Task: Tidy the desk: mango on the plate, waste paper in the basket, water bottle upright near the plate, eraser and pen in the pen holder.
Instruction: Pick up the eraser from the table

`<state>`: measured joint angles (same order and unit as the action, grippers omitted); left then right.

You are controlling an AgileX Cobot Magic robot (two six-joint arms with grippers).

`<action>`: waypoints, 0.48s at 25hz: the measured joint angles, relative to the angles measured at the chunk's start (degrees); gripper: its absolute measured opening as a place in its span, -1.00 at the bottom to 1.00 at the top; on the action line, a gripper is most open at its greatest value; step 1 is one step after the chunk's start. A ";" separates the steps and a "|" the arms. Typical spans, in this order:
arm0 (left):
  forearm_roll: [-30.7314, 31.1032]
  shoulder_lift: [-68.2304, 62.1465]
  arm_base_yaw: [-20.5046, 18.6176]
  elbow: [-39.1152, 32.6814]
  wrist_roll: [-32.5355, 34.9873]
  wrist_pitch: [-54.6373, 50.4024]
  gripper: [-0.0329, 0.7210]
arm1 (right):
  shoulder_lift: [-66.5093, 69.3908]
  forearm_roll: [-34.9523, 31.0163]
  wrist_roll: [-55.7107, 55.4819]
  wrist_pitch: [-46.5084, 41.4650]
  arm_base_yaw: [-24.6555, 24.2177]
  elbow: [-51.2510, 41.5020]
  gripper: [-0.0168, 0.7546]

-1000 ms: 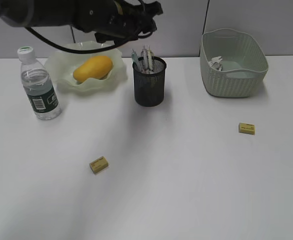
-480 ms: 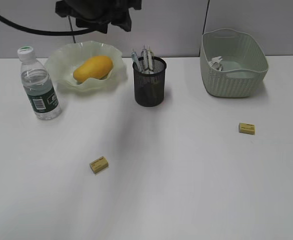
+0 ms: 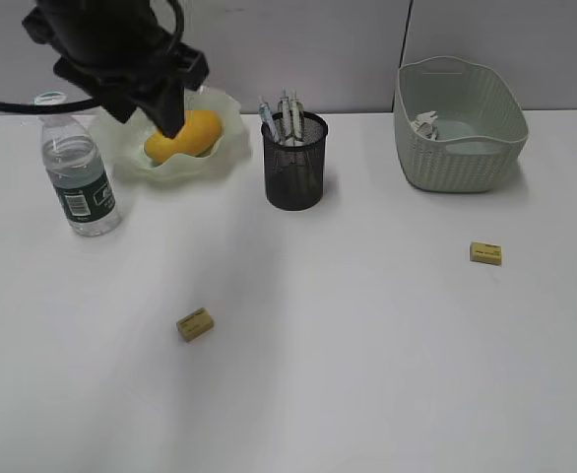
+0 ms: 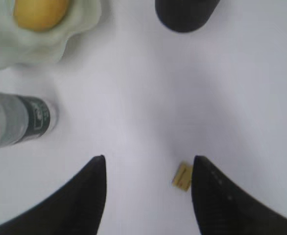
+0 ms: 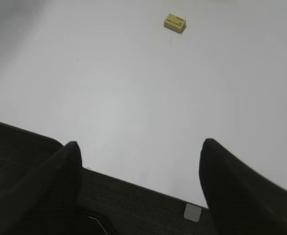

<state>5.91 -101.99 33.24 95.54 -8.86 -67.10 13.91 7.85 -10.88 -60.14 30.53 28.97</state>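
The mango (image 3: 182, 135) lies in the wavy-rimmed plate (image 3: 231, 150) at the back left. The water bottle (image 3: 77, 182) stands upright left of the plate. The black mesh pen holder (image 3: 293, 168) holds several pens (image 3: 284, 106). The waste paper (image 3: 426, 123) lies in the basket (image 3: 461, 153). One yellow eraser (image 3: 195, 323) lies on the desk (image 3: 367, 355) at the front left, another eraser (image 3: 485, 253) at the right. My left gripper (image 3: 149, 94) hovers open and empty over the plate and bottle; the left wrist view (image 4: 148, 159) shows the near eraser (image 4: 182, 176) by its right finger. My right gripper (image 5: 138, 144) is open and empty.
The left wrist view shows the mango (image 4: 39, 12), plate (image 4: 80, 29), bottle (image 4: 16, 120) and pen holder (image 4: 185, 12) from above. The right wrist view shows the right eraser (image 5: 175, 22) and the desk's front edge with dark floor below it.
My left arm has swung from above the pen holder to the left, and now hangs over the plate and bottle. Nothing on the desk has moved.
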 joint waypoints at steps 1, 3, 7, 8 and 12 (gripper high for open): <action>0.42 0.73 0.00 -1.40 0.44 -0.52 0.22 | 0.00 0.00 0.00 0.00 0.00 0.00 0.56; 0.55 3.35 0.00 -5.08 0.83 0.17 0.22 | 0.00 0.00 0.00 0.00 0.00 0.00 0.56; -0.12 11.60 0.00 -15.66 1.01 6.03 0.22 | 0.00 0.05 0.00 0.00 0.00 0.00 0.56; -0.17 13.68 0.00 -18.72 1.01 7.45 0.22 | 0.00 0.05 0.00 0.00 0.00 0.00 0.56; -0.24 23.47 0.00 -30.44 1.07 11.13 0.22 | 0.00 0.05 0.00 0.00 0.00 0.00 0.56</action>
<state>5.66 -78.52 33.24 65.10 -7.79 -55.96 13.91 7.90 -10.88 -60.14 30.53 28.97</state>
